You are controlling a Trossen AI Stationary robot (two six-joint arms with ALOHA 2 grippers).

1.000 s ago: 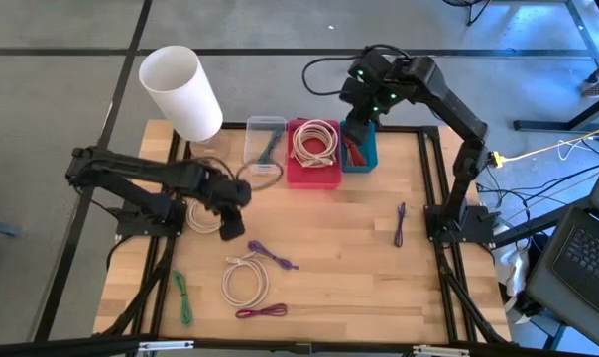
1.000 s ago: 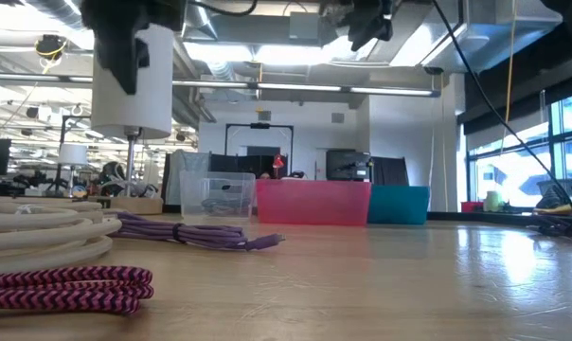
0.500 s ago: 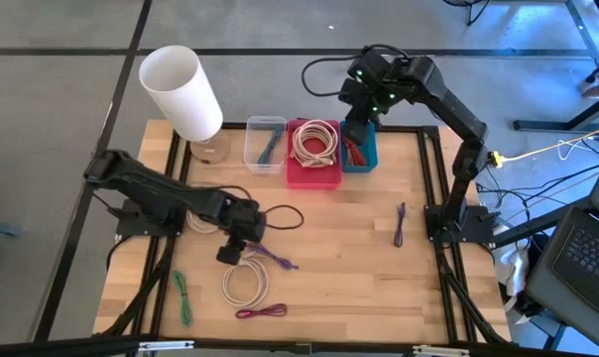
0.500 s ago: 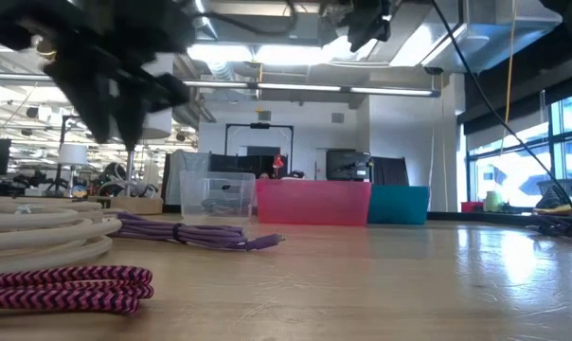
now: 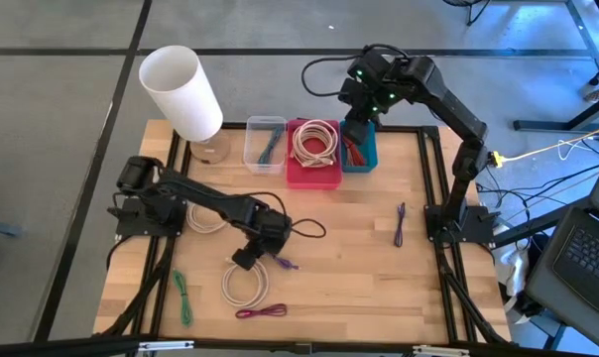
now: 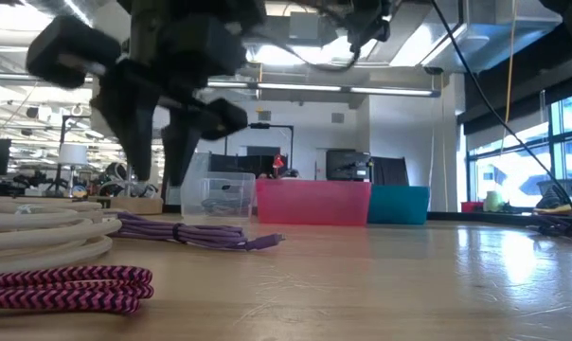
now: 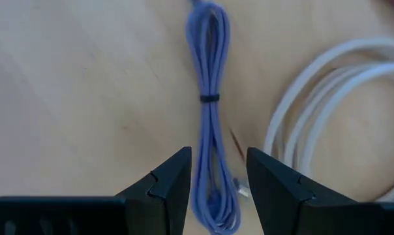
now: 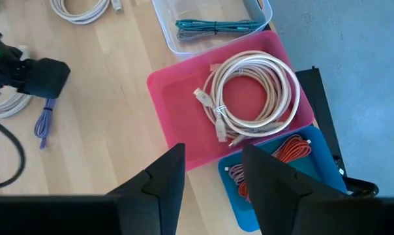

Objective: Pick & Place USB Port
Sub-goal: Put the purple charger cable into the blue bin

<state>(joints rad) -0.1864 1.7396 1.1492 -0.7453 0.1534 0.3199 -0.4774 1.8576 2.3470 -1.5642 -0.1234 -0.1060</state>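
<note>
A purple USB cable, bundled with a small tie, lies flat on the wood table (image 5: pixel 281 263) (image 7: pixel 210 117) (image 6: pixel 187 232) (image 8: pixel 44 124). My left gripper (image 5: pixel 243 259) (image 7: pixel 218 189) (image 6: pixel 163 161) hangs open just above it, pointing down, one finger on each side of the bundle's end without touching it. My right gripper (image 5: pixel 360 121) (image 8: pixel 213 173) waits open, high over the blue bin (image 5: pixel 363 154) at the table's far edge.
A white cable coil (image 5: pixel 245 284) (image 7: pixel 327 111) lies right beside the purple bundle. Another white coil (image 5: pixel 204 219), a green cable (image 5: pixel 183 297), a magenta cable (image 5: pixel 261 312) and a dark cable (image 5: pixel 400 224) are scattered about. Clear (image 5: pixel 265 159), pink (image 5: pixel 314 174) and blue bins line the far edge.
My left arm has swung from the table's left side toward the right and the near edge and come down over the purple cable, its fingers still open. The cable has stayed where it was.
</note>
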